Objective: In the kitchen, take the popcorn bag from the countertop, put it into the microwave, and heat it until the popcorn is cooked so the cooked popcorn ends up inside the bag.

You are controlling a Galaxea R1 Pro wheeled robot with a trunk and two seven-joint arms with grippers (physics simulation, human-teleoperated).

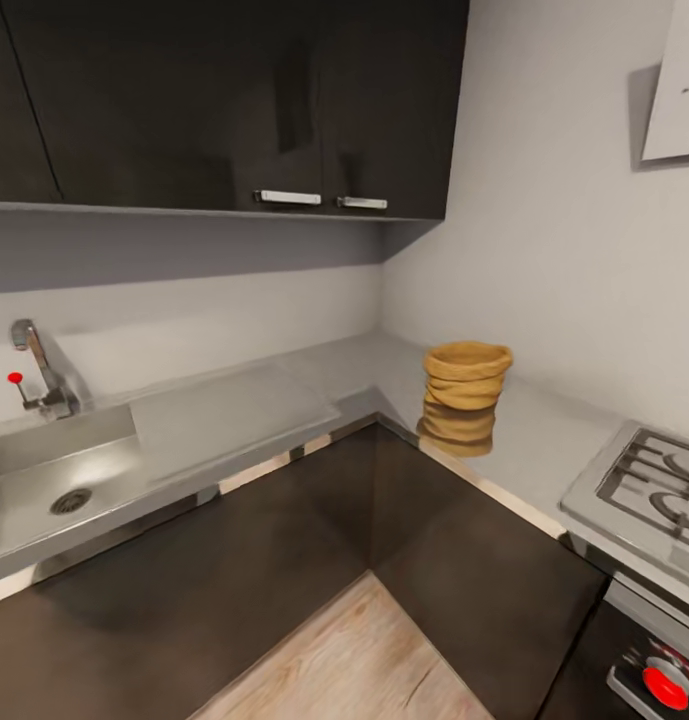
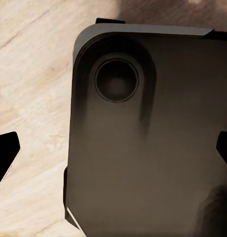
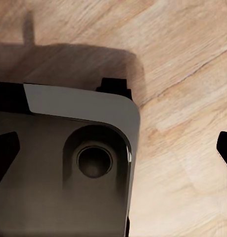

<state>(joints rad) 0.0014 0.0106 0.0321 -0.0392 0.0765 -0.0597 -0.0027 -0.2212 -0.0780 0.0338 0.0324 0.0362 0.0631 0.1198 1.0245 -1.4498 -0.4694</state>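
Where two runs of grey steel-look countertop met in a kitchen corner, the popcorn bag, a small tan-brown sack with wrinkled sides and a rolled rim, stood upright on the right-hand run, close to the front edge and just right of the corner. It stood alone, with bare worktop around it and its open mouth facing up. Further right on the same run sat a gas hob with metal grates, and below it a control panel with a red knob. On the left-hand run a steel sink with a round drain was set into the worktop, with a chrome tap behind it that carried a small red lever. Dark wall cupboards with pale bar handles hung above the left-hand run, and dark base units ran beneath both runs down to a pale wooden floor. In the left wrist view, the left gripper pointed down over the robot's dark base and the wooden floor, its two black fingertips set wide apart with nothing between them. In the right wrist view, the right gripper hung likewise over the base and floor, its jaws also spread wide and empty
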